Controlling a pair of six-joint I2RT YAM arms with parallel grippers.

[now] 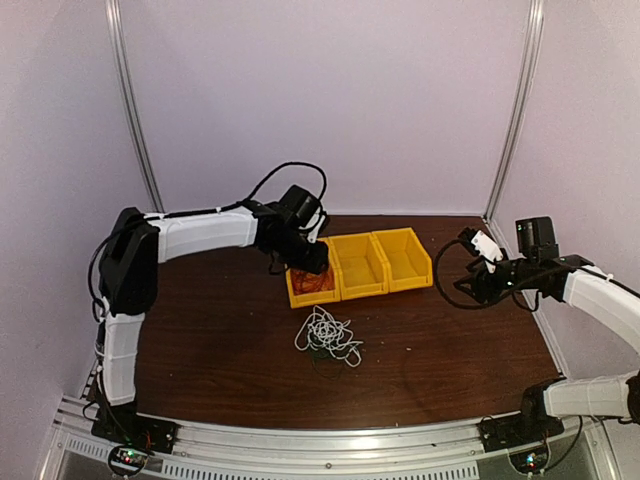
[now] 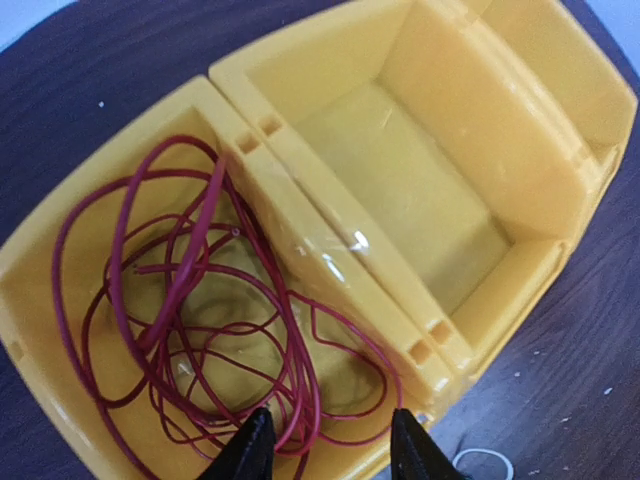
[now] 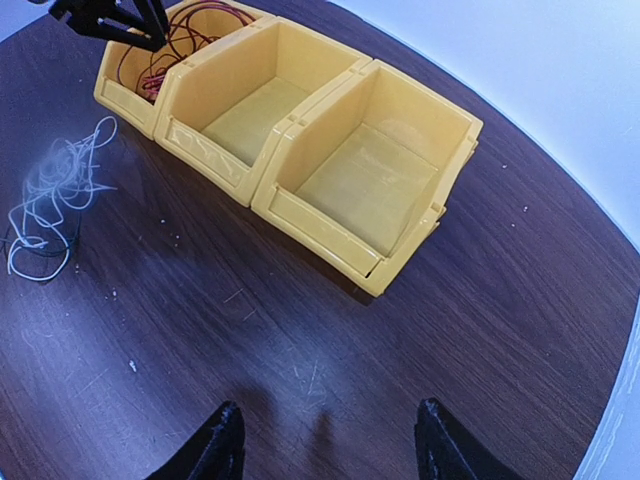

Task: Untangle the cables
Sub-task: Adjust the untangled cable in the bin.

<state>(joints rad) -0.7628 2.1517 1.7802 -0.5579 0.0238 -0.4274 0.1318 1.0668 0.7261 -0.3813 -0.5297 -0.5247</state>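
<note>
A red cable (image 2: 190, 300) lies in loose loops inside the leftmost yellow bin (image 2: 40, 260). My left gripper (image 2: 330, 425) hangs just over that bin's near end, jaws apart. Some red loops pass beneath the gap, and neither finger pinches them. From above, the left gripper (image 1: 312, 262) sits over the same bin (image 1: 298, 296). A clump of white cable mixed with a black one (image 1: 328, 337) rests on the table in front of the bins. My right gripper (image 3: 325, 435) is open and empty above bare table to the right.
Three yellow bins stand side by side at the back. The middle bin (image 1: 358, 265) and the right bin (image 1: 403, 258) hold nothing. The white clump (image 3: 60, 190) lies left of the right gripper's view. The table's right edge (image 3: 610, 420) is close to the right arm.
</note>
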